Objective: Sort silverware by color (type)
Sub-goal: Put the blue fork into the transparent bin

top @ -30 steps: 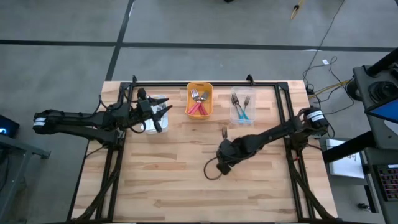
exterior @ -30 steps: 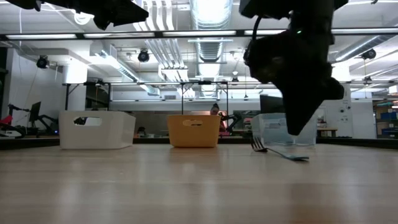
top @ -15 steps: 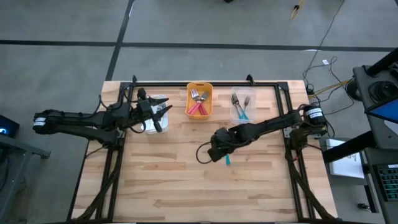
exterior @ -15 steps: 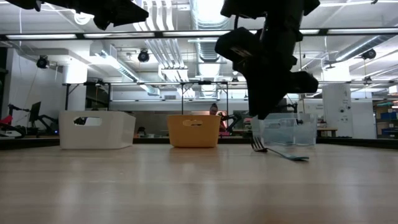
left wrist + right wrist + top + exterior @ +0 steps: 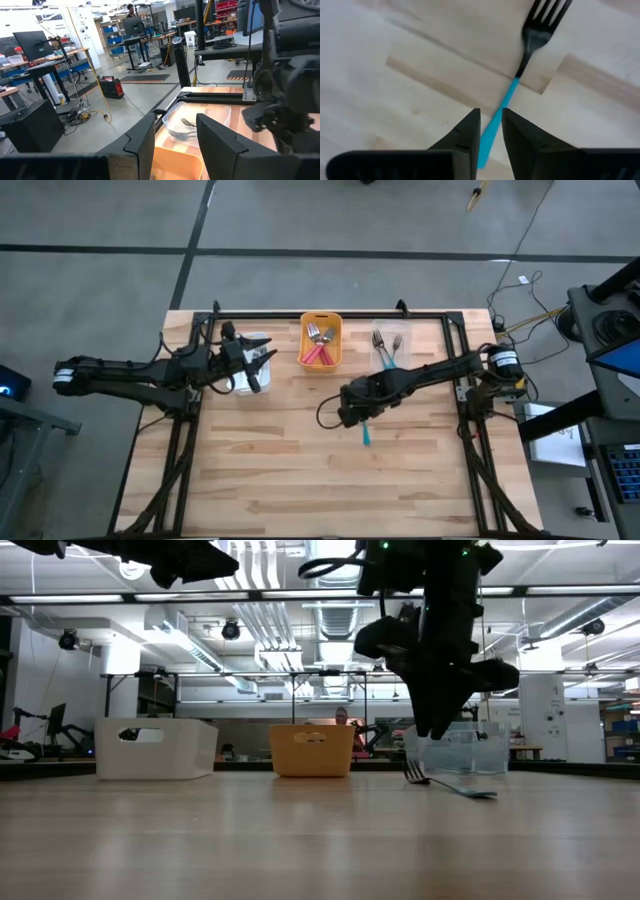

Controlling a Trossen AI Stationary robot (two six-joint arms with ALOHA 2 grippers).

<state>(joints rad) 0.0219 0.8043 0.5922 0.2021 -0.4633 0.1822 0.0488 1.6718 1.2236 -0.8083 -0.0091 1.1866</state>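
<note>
A fork with a teal handle (image 5: 506, 100) lies flat on the wooden table (image 5: 260, 460), just right of the middle. Only its handle (image 5: 366, 434) shows in the high view; its tines (image 5: 416, 776) point toward the far edge. My right gripper (image 5: 491, 125) hangs above the handle, pointing steeply down and clear of it (image 5: 435, 730), its fingers a narrow gap apart. My left gripper (image 5: 175, 145) is held level and open over the white bin (image 5: 250, 350) at the far left, nothing between its fingers.
Three bins stand along the far edge: white (image 5: 155, 747), orange (image 5: 321, 342) with red-handled forks, and clear (image 5: 388, 352) with teal-handled forks. A black frame (image 5: 330, 314) borders the table. Bare wood lies toward the near edge.
My right gripper has risen from low beside the fork's handle and gone toward the table's far edge, rolling a little. The fork has stayed where it lay.
</note>
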